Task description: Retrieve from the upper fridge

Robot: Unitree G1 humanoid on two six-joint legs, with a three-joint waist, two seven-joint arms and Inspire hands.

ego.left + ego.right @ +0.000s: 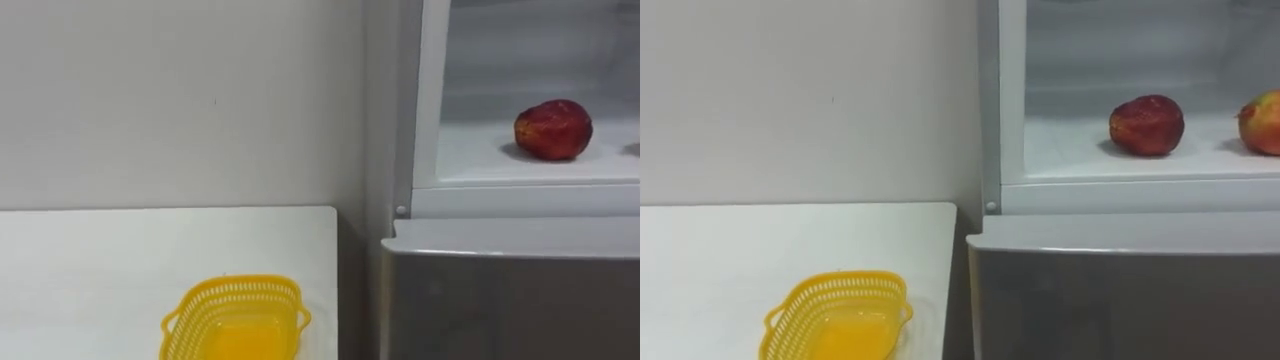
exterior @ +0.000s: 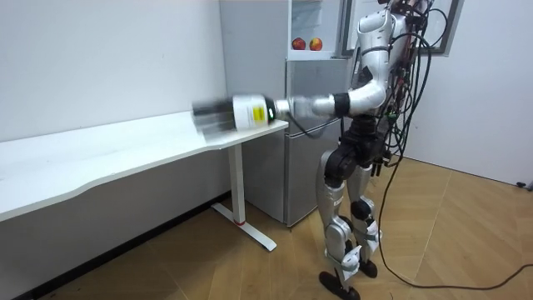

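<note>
The upper fridge compartment stands open at the right. On its white shelf lies a dark red apple, with a red and yellow fruit to its right; both also show as small fruits in the room view. A yellow plastic basket with nothing in it sits on the white table, near the table's right edge. In the room view I stand in front of the fridge with my left arm stretched out over the table's end, and the left hand is a blur.
The closed grey lower fridge door sits directly right of the table, with a narrow gap between them. A plain wall rises behind the table. The long table runs off to the room view's left.
</note>
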